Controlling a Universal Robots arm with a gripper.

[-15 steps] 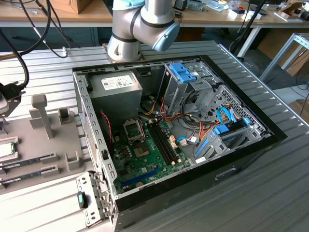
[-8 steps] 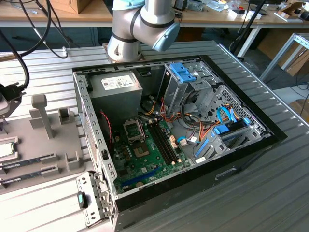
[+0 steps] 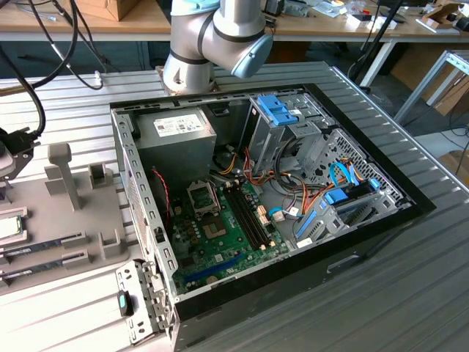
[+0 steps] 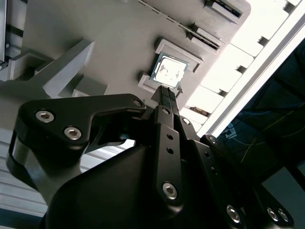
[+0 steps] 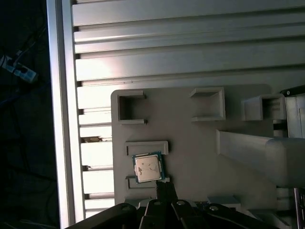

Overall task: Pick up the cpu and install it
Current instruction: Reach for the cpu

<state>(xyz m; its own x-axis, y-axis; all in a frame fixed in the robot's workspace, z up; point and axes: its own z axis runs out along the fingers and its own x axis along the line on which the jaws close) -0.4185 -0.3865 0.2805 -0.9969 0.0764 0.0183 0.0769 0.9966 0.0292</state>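
cpu point(image 5: 148, 168) not picked up yet. It lies flat, metal lid up, on the grey fixture plate point(image 5: 190, 138), nested between two low raised brackets point(image 5: 147, 147). In the first wrist view it looks slightly rotated against the bracket edges. The second wrist view agrees: cpu point(image 4: 167, 70) in its nest on the plate point(image 4: 95, 28), lid glaring under the light, thin green rim showing.

tool point(image 5: 163, 187) is empty, fingers closed tip to tip with no gap between the pads. The second wrist view also shows the tool point(image 4: 166, 90) this way. The tips sit right at one edge of the cpu. From that camera they overlap the edge, and I can't tell whether they touch it or hang above it.

Exterior view:
- The fixture plate point(image 3: 73, 213) sits on the slatted aluminium bench point(image 3: 366, 293) at the exterior view's left.
- The cpu point(image 3: 9, 229) is at that view's left edge, with two memory sticks point(image 3: 40, 243) slotted just beside it.
- The open pc case point(image 3: 410, 213) stands to the exterior view's right of the plate, with the green motherboard point(image 3: 220, 235) exposed.
- The cpu socket point(image 3: 203, 196) is on the board, between the power-supply box point(image 3: 176, 128) and the long dark memory slots point(image 3: 245, 213), well apart from the cpu.
- The arm's base joints point(image 3: 212, 37) are behind the case.
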